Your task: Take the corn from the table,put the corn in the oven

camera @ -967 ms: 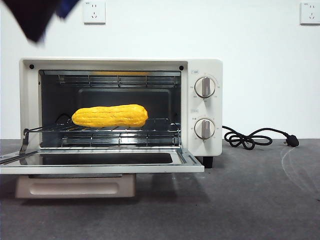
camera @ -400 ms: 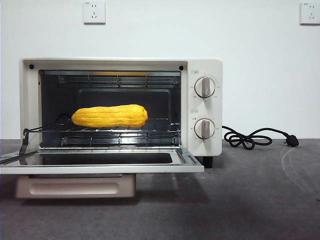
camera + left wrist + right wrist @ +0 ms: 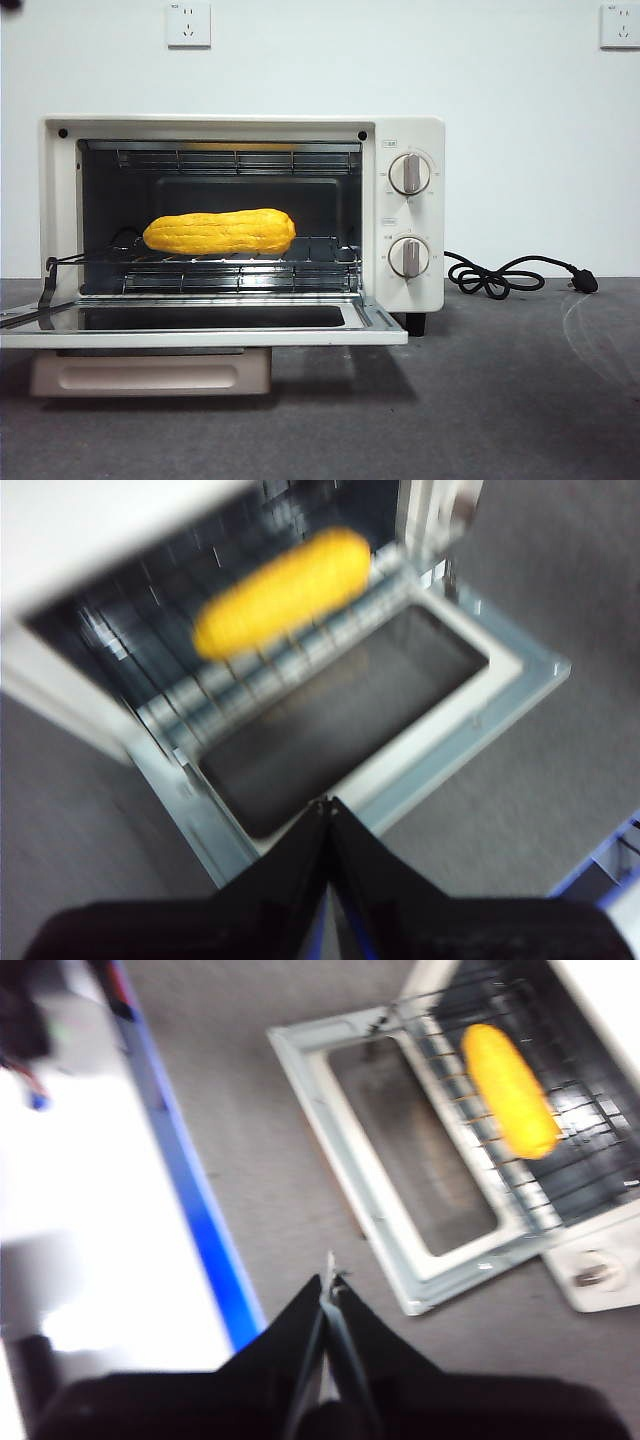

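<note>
In the front view you see the corn point(image 3: 220, 232) lying lengthwise on the wire rack point(image 3: 300, 258) inside the oven point(image 3: 240, 215). The oven door point(image 3: 200, 325) hangs fully open, flat out over the dark grey bench point(image 3: 500, 400). Two knobs point(image 3: 409, 173) sit one above the other on the oven's right panel, and its black cord point(image 3: 500, 275) lies coiled on the bench to the right. A black tip shows at the top left corner.

In the left wrist view, blurred, your left gripper point(image 3: 328, 805) hangs above the open door with its fingers pressed together, holding nothing; the corn point(image 3: 285, 592) rests on the rack beyond.

In the right wrist view your right gripper point(image 3: 328, 1280) is off to the side of the oven point(image 3: 600, 1270), fingers closed and empty, well apart from the corn point(image 3: 508, 1090).
</note>
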Available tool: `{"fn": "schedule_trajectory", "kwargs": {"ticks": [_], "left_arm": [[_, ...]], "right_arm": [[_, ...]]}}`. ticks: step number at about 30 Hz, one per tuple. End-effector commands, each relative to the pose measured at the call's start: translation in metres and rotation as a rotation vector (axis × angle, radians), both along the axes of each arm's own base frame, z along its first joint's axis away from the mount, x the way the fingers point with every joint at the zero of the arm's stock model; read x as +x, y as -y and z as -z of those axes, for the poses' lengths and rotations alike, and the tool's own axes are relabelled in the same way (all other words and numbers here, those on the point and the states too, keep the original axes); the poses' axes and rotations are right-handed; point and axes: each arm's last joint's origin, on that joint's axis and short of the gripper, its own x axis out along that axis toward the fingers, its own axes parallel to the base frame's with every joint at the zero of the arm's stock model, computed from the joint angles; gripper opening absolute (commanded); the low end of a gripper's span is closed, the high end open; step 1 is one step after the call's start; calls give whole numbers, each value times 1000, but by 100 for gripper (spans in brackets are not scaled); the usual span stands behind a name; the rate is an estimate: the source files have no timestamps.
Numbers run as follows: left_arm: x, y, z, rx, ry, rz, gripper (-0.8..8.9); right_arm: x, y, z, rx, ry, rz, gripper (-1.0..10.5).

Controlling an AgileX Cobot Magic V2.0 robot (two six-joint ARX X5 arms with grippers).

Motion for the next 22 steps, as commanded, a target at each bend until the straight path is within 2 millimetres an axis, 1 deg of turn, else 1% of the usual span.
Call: {"fn": "schedule_trajectory", "kwargs": {"ticks": [1, 6, 10, 12, 15, 18, 22], "left_arm": [[5, -9, 23, -53, -77, -15, -8], [10, -30, 55, -230, -164, -54, -8], [11, -51, 71, -340, -198, -130, -8], [11, -61, 76, -414, -214, -149, -8], [13, -77, 77, -530, -220, -193, -8], [17, -95, 79, -620, -213, -253, -8], [28, -112, 87, -648, -233, -353, -8]], "right_arm": [[9, 8, -7, 73, -88, -34, -12], [30, 16, -10, 138, -186, -69, -12], [52, 19, -6, 148, -263, -106, -12], [63, 19, -2, 169, -340, -165, -12], [80, 21, 1, 209, -405, -201, -12], [98, 22, 8, 216, -440, -175, -12], [122, 27, 17, 215, -472, -98, -12]]}}
